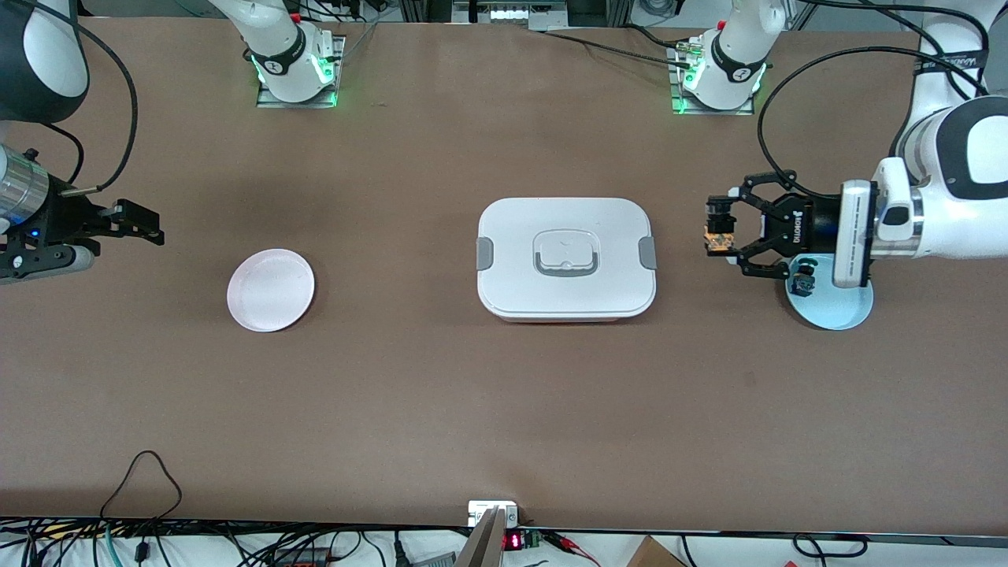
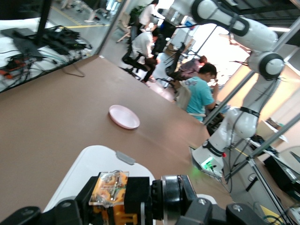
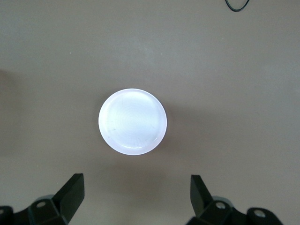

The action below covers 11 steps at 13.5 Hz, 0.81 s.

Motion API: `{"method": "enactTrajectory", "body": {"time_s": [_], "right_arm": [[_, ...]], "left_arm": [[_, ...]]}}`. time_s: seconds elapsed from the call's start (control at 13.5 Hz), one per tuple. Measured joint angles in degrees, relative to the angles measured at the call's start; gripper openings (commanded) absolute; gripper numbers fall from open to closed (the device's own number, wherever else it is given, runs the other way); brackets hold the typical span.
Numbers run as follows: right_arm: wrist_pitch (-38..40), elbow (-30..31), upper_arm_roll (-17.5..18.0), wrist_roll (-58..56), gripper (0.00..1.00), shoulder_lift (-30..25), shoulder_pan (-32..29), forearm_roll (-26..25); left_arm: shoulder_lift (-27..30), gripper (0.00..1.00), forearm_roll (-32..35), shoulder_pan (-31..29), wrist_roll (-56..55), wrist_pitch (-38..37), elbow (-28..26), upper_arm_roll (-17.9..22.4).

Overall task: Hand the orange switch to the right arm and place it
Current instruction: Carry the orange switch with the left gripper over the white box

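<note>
1. Pickup done, by the look of it: left gripper (image 1: 720, 236) pinching the orange switch (image 1: 716, 239), jaws pressed against it, carried in the air over bare table between the white box (image 1: 565, 268) and the blue plate (image 1: 843, 307), on the left arm's side of the table.
2. In the left wrist view, the same switch (image 2: 109, 188) seen clamped between the black fingers (image 2: 137, 193), its orange-marked face turned up, with the box (image 2: 89, 166) just underneath and the pink plate (image 2: 123, 116) well apart.
3. Second small switch (image 1: 802, 282) with a green cap left on the blue plate, near its edge and partly under the left wrist; not part of this job.
4. Handover not yet begun: right gripper (image 1: 138, 224) waiting up in the air by the table edge at the right arm's end, well apart from the left gripper, jaws spread wide and holding nothing.
5. From the right wrist view, both fingertips (image 3: 72, 190) standing apart with the pink plate (image 3: 132, 121) on the table below them.
6. Left to do, as a judgement: bring the two grippers together, likely over the table's middle near the box; close the right jaws on a free part of the switch; release the left; then set it down, probably on the pink plate (image 1: 271, 290).
7. Roughly a third through; the transfer and the placing both remain.
</note>
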<state>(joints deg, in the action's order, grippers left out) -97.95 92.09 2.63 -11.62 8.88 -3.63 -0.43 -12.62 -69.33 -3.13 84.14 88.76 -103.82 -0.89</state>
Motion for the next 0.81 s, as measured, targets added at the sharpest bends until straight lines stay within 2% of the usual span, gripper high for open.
{"method": "enactTrajectory", "body": {"time_s": [0.22, 0.52, 0.81], "right_arm": [[-0.03, -0.01, -0.23, 0.00, 1.00, 0.00, -0.74, 0.00], [-1.16, 0.01, -0.08, 0.00, 1.00, 0.39, -0.66, 0.00], [-1.70, 0.05, -0.02, 0.00, 1.00, 2.05, -0.66, -0.01]], "left_arm": [[-2.60, 0.00, -3.89, 2.39, 8.69, -0.76, -0.28, -0.71], [-7.70, 0.00, -10.34, 5.00, 19.87, -0.85, -0.60, -3.60], [-10.50, 0.00, -14.40, 6.63, 25.50, -1.17, -0.63, -4.81]]}}
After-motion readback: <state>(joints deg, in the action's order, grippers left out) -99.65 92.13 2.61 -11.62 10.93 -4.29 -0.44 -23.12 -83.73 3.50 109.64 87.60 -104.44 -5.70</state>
